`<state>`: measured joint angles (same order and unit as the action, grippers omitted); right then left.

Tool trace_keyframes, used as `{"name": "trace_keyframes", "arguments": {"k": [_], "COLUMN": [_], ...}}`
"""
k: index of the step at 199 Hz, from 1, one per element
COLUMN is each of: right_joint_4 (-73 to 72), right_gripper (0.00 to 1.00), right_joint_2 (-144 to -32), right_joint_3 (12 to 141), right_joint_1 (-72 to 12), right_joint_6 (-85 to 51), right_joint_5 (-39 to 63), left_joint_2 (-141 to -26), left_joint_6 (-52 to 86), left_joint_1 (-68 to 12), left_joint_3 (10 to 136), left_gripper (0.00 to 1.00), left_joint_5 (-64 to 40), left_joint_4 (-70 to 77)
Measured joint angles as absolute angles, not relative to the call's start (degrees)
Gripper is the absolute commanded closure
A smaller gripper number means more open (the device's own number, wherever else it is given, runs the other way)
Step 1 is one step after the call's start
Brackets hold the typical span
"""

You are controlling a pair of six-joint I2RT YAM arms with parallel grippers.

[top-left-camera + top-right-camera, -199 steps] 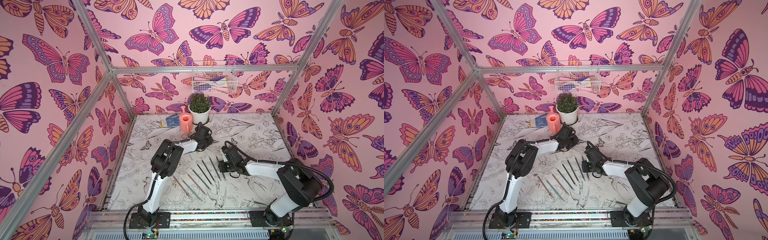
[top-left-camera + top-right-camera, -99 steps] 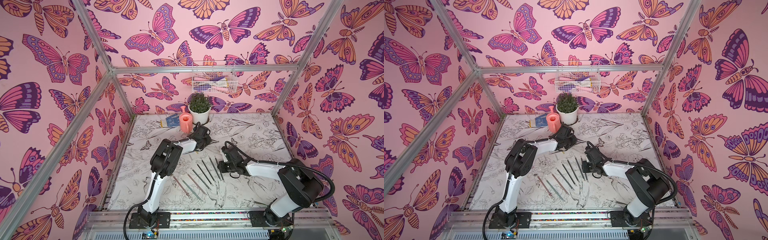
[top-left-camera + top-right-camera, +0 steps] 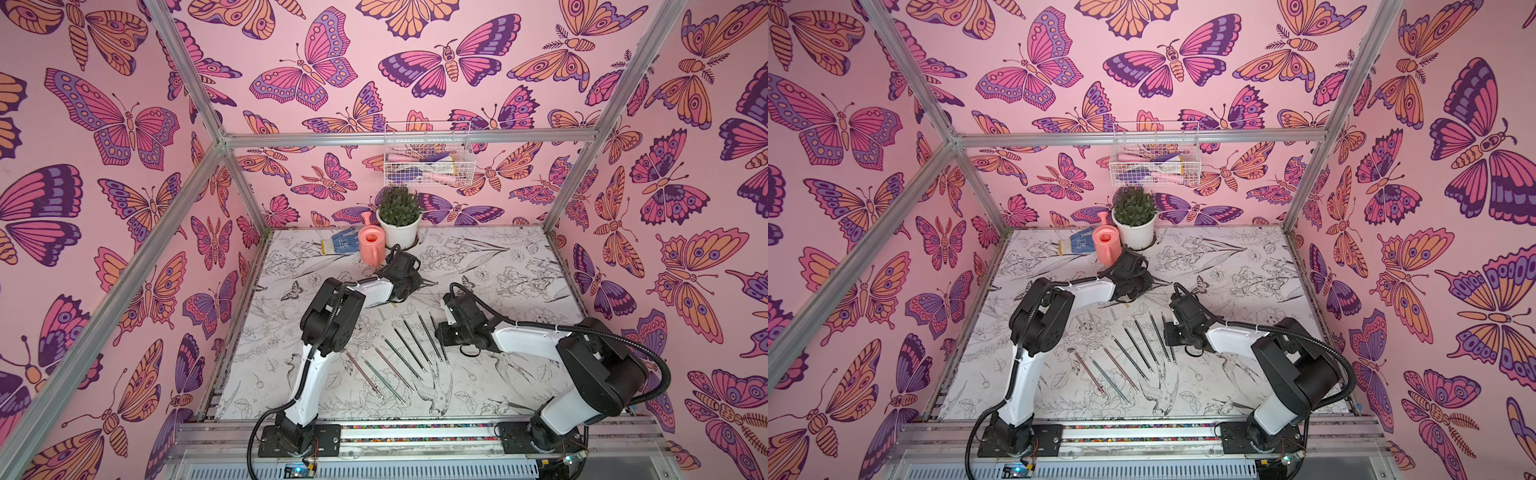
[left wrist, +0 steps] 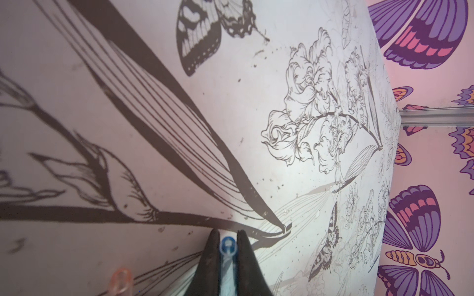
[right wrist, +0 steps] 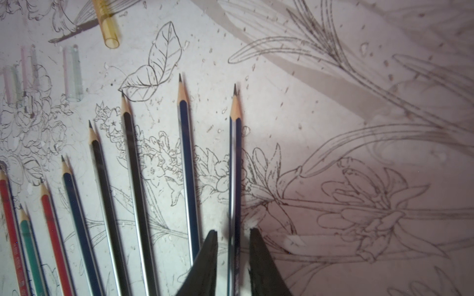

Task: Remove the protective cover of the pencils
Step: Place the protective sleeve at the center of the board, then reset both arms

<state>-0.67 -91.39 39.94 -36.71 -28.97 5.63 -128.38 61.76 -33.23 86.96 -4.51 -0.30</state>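
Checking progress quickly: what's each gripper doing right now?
Left gripper: closed on a clear blue cap.
Right gripper: open, jaws either side of a dark pencil.

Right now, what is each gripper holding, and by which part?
Left gripper pinches a blue-tipped clear cap by its sides. Right gripper holds nothing; jaws straddle a pencil.

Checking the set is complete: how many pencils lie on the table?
8 pencils, fanned side by side: red, teal, red, blue, black, black, blue, and a blue one between the right end effector's jaws. None looks hidden.
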Motion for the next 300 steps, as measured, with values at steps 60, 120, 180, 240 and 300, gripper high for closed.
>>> {"name": "trace_keyframes", "arguments": {"k": [60, 120, 180, 240, 300], "right_joint_4": [-0.7, 0.7, 5.4, 15.2, 11.0], "right_gripper": [0.73, 0.73, 0.66, 0.22, 0.01], "right_joint_2": [-91.4, -89.1, -80.2, -61.1, -46.7], "right_joint_3": [39.9, 39.9, 40.1, 45.6, 45.2], "right_joint_1": [-36.7, -36.7, -36.6, -34.6, -30.8], "right_joint_6": [-29.0, -29.0, -29.6, -32.9, -24.4], "right_joint_5": [5.7, 5.7, 3.9, -7.2, -27.3], "left_joint_2": [-128.3, -128.2, -125.1, -104.2, -72.1], "left_joint_6": [61.8, 61.8, 61.5, 59.2, 48.0], "left_joint_1": [-33.2, -33.2, -33.2, -33.5, -31.4], "left_joint_3": [87.0, 87.0, 84.8, 79.1, 61.3], "left_gripper": [0.82, 0.82, 0.60, 0.37, 0.23], "left_joint_5": [-4.2, -4.2, -4.2, -2.1, 17.0], "left_joint_4": [-0.4, -0.5, -3.4, -7.9, -6.7]}}
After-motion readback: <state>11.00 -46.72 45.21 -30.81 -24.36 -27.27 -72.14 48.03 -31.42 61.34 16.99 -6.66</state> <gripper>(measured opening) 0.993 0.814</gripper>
